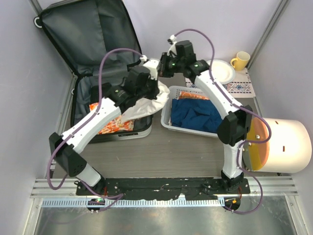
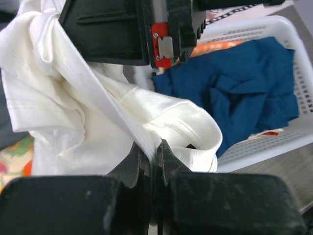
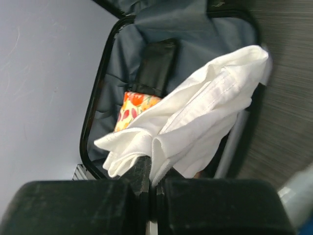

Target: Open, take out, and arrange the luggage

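Evidently to spread it out, left hand [image 2: 155,147] and right hand [image 3: 152,166] each pinch a fold of the shirt [image 1: 146,105], lifted over the luggage [image 1: 83,39]. It lies open on the counter [image 1: 195,152], left of the basket [image 1: 168,122].

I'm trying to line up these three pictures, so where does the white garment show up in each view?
Top external: white garment at centre, between luggage and basket.
Left wrist: white garment fills left and centre.
Right wrist: white garment centre-right, over the open luggage.
Shared landmark: orange floral cloth in the luggage.
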Tool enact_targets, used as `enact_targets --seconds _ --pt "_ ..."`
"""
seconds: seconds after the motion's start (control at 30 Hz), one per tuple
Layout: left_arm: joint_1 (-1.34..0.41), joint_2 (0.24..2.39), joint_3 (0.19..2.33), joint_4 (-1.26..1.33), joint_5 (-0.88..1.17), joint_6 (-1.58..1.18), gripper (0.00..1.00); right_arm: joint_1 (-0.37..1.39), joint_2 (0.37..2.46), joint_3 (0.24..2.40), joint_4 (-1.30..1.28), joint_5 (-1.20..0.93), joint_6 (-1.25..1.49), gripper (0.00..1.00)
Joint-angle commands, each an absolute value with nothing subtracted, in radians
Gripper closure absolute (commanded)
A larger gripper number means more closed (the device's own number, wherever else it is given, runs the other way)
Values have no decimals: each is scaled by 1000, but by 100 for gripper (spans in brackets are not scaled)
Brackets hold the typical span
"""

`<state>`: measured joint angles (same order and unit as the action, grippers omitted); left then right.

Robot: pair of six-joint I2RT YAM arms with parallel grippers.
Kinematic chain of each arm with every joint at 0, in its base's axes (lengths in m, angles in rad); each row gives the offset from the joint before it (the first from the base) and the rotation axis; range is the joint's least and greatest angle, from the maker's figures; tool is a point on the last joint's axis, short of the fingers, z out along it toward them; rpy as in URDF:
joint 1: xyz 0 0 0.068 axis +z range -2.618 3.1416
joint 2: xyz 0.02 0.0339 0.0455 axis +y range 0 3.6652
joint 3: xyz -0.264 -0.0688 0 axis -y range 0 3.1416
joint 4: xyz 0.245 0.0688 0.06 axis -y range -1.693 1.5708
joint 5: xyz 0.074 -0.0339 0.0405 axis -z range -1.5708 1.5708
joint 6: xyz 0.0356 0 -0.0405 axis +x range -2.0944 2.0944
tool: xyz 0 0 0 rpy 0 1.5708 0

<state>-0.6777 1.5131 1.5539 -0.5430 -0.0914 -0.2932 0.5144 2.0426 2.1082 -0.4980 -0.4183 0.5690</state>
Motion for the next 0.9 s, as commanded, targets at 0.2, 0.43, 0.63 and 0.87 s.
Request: enact_targets --seconds 0.2,0.43,0.63,0.87 --pt "-942 1733 1819 -505 48 -310 100 284 1760 1867 -584 -396 379 99" --pt "-1020 1903 1939 -442 57 -336 100 114 1652 1730 -640 -413 254 99" --pt "-1071 2028 2017 -377 60 -357 100 -69 1612 1591 -647 -416 62 99" --pt "-1120 2253 2140 -356 49 -397 100 -126 1615 1393 -552 -385 -81 99"
